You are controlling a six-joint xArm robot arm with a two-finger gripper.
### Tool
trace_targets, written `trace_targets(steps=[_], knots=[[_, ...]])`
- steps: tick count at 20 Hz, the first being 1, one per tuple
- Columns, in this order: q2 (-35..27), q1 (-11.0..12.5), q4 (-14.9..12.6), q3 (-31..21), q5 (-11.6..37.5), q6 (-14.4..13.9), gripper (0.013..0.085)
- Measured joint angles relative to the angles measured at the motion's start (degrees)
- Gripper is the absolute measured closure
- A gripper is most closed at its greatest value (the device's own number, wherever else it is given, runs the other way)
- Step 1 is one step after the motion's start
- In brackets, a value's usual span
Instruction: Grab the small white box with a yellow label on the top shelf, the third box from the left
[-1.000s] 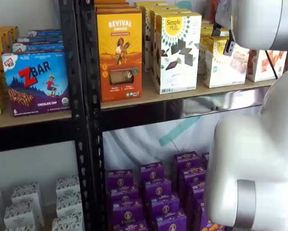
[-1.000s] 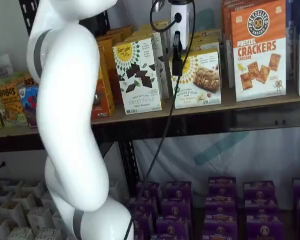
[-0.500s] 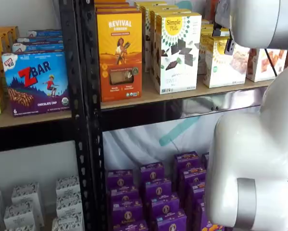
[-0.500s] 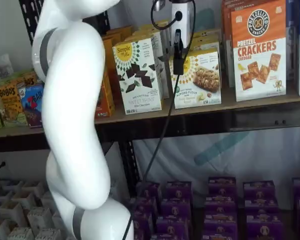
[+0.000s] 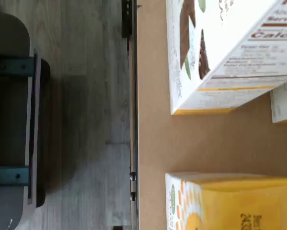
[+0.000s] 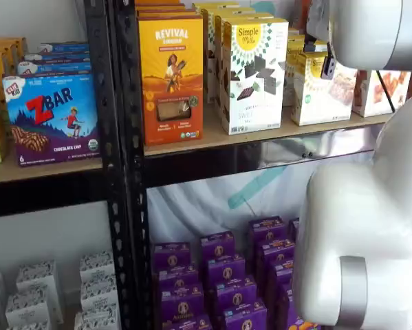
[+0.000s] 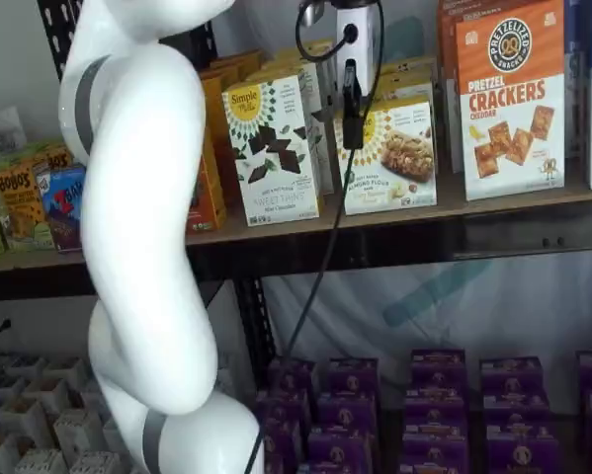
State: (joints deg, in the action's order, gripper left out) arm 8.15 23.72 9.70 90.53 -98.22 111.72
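Observation:
The small white box (image 7: 399, 158) with the yellow round logo stands on the top shelf (image 7: 513, 203), between a taller white box (image 7: 274, 148) and an orange-and-white cracker box (image 7: 511, 99). It also shows in a shelf view (image 6: 322, 93), partly behind the arm. My gripper (image 7: 351, 109) hangs from above with a cable, its black fingers in front of the box's upper left part. The fingers show side-on, and they are open. The wrist view shows the shelf board (image 5: 157, 143), a white carton (image 5: 224, 57) and a yellow carton (image 5: 229, 203); no fingers show there.
An orange Revival box (image 6: 170, 75) stands left of the taller white box. The arm's white links (image 7: 137, 217) fill much of both shelf views. Purple boxes (image 7: 434, 395) fill the lower shelf. A dark mount with teal brackets (image 5: 14, 120) shows in the wrist view.
The arm's white links have shifted very slightly. The gripper stays in front of the small white box.

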Motion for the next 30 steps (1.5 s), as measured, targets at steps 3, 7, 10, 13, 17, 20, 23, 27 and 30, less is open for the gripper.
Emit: trace_targets(steps=[3, 7, 10, 13, 17, 20, 23, 27, 30], knots=[[0.27, -0.15, -0.31, -0.49, 0.40, -0.05, 0.0130], [0.10, -0.22, -0.55, -0.36, 0.20, -0.09, 0.0130], [-0.22, -0.54, -0.94, 0.09, -0.15, -0.34, 0.0130], [-1.11, -1.24, -2.06, 1.19, -0.97, -0.85, 0.0130], [-2.19, -1.80, -2.71, 2.52, -1.67, -1.33, 0.0130], [-2.65, -2.08, -3.01, 3.04, -1.73, -1.56, 0.0170], [-3.00, -2.17, -2.99, 3.39, -1.68, -1.65, 0.0250], [-3.44, -2.05, -2.60, 3.95, -1.80, -1.64, 0.0330], [-3.60, -2.02, -2.50, 4.20, -1.77, -1.63, 0.0370]])
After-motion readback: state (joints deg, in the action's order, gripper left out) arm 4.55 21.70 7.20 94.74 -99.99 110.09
